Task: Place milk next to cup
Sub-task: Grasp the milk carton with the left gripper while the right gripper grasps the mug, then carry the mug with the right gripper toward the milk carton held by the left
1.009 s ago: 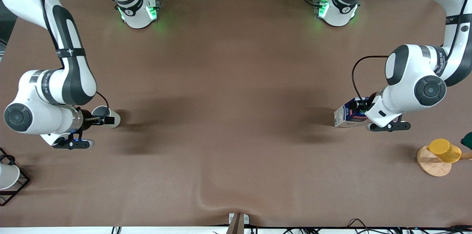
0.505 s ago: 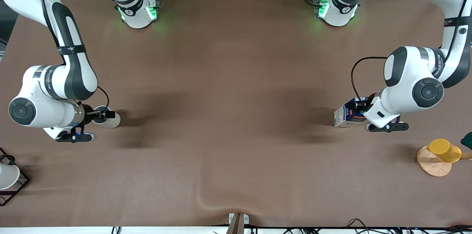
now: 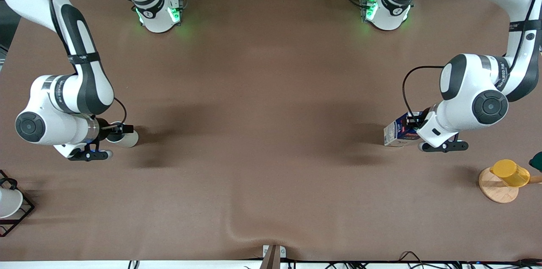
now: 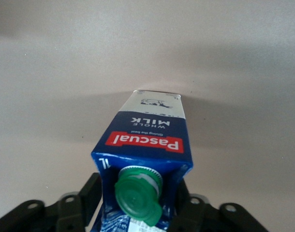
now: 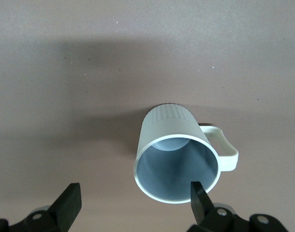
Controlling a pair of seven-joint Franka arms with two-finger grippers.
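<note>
Lowest in the front picture, at the right arm's end of the surface (image 3: pixel 271 184), a white cup (image 3: pixel 6 203) sits in a black wire rack (image 3: pixel 21 214). Low in the picture at the left arm's end, a yellow cup (image 3: pixel 510 173) leans tipped on a round wooden disc (image 3: pixel 495 190). A bit higher, about the middle height of the picture, stands the cup (image 3: pixel 129 138), a small grey-beige mug, at the right arm's end. Its mouth faces up and its little handle sticks out to one side. The right tool (image 5: pixel 135 205) hangs over it, wide open and holding nothing. One finger (image 5: pixel 200 200) is over the cup's rim and the other finger is off to the side, not touching. At the same height, at the left arm's end, the milk (image 3: pixel 394 133) stands upright on the surface, well apart from the cup. The left tool (image 4: pixel 138 205) is closed on the milk, with one finger (image 4: pixel 89 193) pressed on each side just under the green cap (image 4: pixel 138 191). Highest in the picture, the two arm bases (image 3: pixel 159 12) glow green.
</note>
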